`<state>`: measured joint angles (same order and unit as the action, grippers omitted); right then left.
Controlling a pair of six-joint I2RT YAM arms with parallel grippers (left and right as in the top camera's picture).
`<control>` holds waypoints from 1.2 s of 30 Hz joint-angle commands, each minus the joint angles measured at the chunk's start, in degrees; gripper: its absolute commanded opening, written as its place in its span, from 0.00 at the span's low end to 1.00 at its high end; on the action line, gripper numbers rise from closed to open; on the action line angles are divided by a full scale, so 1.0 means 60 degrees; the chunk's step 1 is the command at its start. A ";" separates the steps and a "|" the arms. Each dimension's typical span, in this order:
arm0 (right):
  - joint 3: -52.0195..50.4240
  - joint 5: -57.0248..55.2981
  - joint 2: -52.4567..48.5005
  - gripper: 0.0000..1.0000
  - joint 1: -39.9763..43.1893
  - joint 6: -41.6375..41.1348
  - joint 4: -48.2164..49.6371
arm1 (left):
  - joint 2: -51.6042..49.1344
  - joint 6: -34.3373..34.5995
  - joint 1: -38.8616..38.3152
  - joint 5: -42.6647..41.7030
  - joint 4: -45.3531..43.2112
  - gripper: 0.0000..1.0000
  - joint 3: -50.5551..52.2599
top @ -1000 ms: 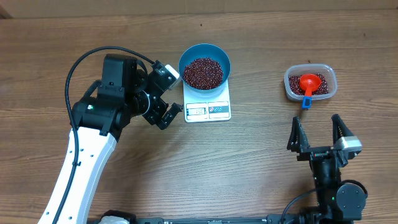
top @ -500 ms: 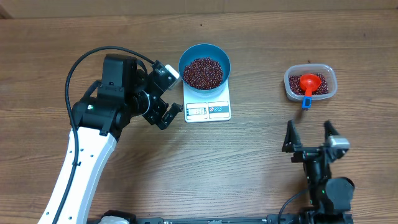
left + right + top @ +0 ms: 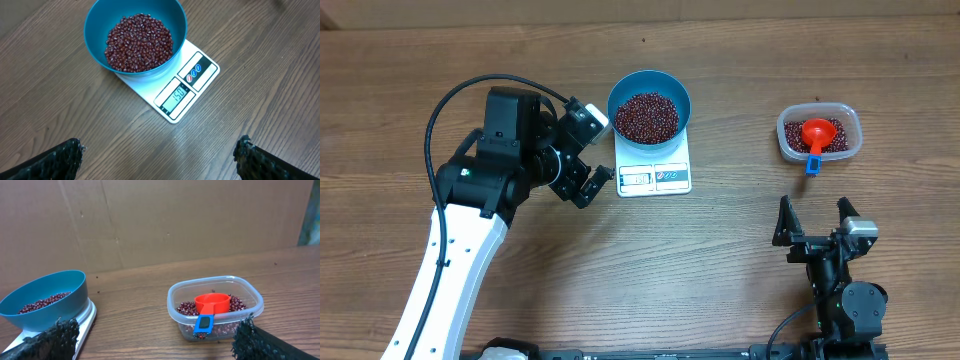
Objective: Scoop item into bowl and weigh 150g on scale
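Starting nearest: finding the right gripper (image 3: pixel 812 208) low at the front edge of the wood-grain table (image 3: pixel 720 270), fingers spread wide, gripping nothing. Farther in, finding the left gripper (image 3: pixel 605 148) just beside the kitchen scale (image 3: pixel 202 65) without touching it, likewise gaping and empty.

Reading "150" on the small grey display (image 3: pixel 176 95), so judging the target as apparently met and the step in hand as confirming the figure. Doing that well probably coming down to touching neither platform nor bowl (image 3: pixel 95 30), letting the digits settle, adding nothing more, and pulling away sideways rather than across the scale.

Turning to materials:
- Seeing a flat white slab of hard plastic with rounded corners and red and blue button marks.
- Seeing a deep, round, smooth bright blue bowl sitting on its far half.
- Seeing the beans (image 3: pixel 139 41) inside, a loose heap of tiny rounded maroon grains.

Well apart to the right, spotting a clear rounded-rectangular tub (image 3: pixel 787 130), thin-walled, holding more beans and an orange-red scoop (image 3: pixel 815 133) with a blue handle.
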<state>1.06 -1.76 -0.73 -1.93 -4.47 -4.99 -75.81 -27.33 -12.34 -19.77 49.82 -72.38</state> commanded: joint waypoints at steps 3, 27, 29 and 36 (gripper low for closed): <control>-0.0102 -0.0091 0.0095 1.00 -0.0058 0.0007 0.0062 | 0.0149 0.0098 0.0051 -0.0127 0.0015 1.00 -0.0146; -0.0102 -0.0091 0.0095 1.00 -0.0058 0.0007 0.0062 | 0.0149 0.0098 0.0051 -0.0127 0.0015 1.00 -0.0146; -0.0102 -0.0091 0.0095 1.00 -0.0058 0.0007 0.0062 | 0.0153 0.0095 0.0055 -0.0127 0.0015 1.00 -0.0135; -0.0102 -0.0091 0.0095 1.00 -0.0058 0.0007 0.0062 | 0.0270 0.0098 0.0055 -0.0117 0.0226 1.00 -0.0120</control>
<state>1.06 -1.74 -0.73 -1.93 -4.43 -4.97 -75.81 -27.33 -12.34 -19.77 49.82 -72.38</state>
